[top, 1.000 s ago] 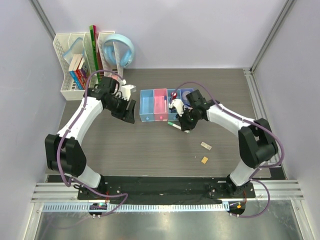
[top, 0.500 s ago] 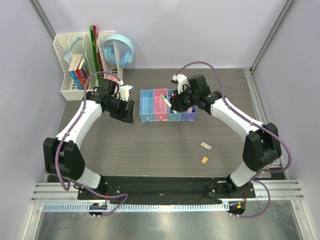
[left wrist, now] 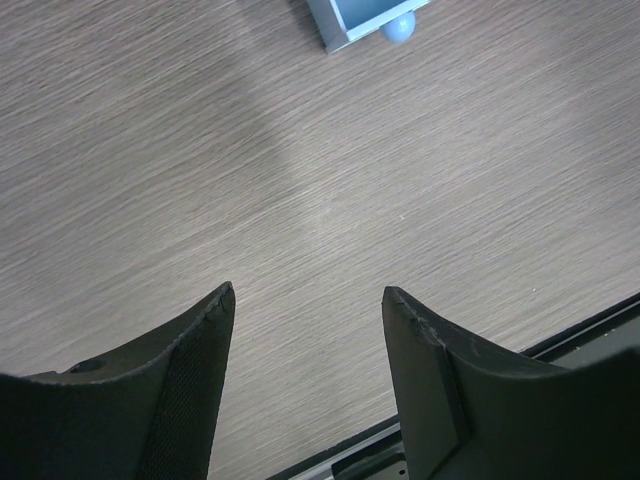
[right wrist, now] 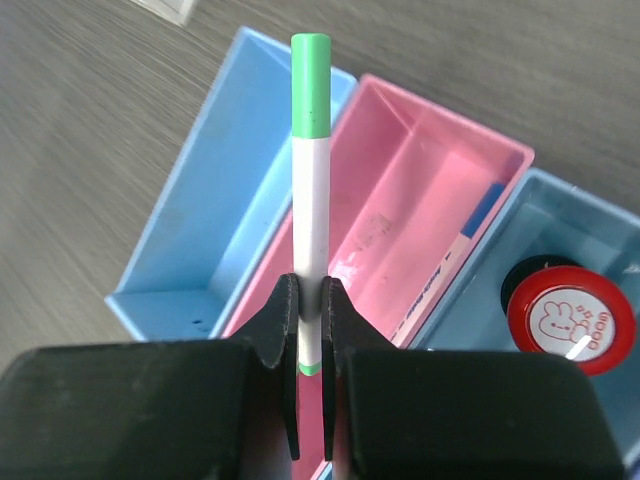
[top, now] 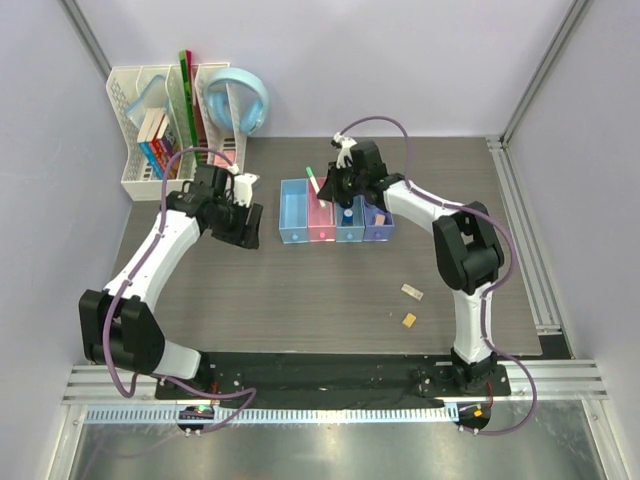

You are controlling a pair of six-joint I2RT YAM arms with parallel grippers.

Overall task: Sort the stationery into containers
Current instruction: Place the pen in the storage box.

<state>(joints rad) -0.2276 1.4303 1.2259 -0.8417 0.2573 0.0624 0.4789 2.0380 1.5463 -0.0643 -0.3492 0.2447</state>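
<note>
**Pen (right wrist: 311, 200) carried up from the worktop (top: 300, 290) to above the bins (top: 297, 236)**

Moved: right hand (right wrist: 311, 300), with the pen, from low in front of the bins to over their far side. Left hand (left wrist: 307, 295) drawn slightly back, otherwise idle.

Item: thin pen with a white barrel, a green cap end and a narrow green band low on the barrel.

Location: held in the air, cap end forward. From the wrist view it crosses at a slant over the wall shared by the pink bin (right wrist: 440, 190) and the end blue bin (right wrist: 225, 190). Not yet in either.

Hold: right hand pinching the barrel near the lower band, pressed flat on either side. Left hand spread, nothing in it, above bare worktop.

Handling, judged: light, rigid, smooth round plastic, so likely to swivel or slide in a two-point pinch. Best taken across the barrel near mid-length, not on the cap, which might pull off. Not fragile; a short drop should do no harm.

Also noted: marker (right wrist: 465, 240) lying in the pink bin. Two erasers (top: 412, 291) loose on the worktop, well apart from the bins.
</note>
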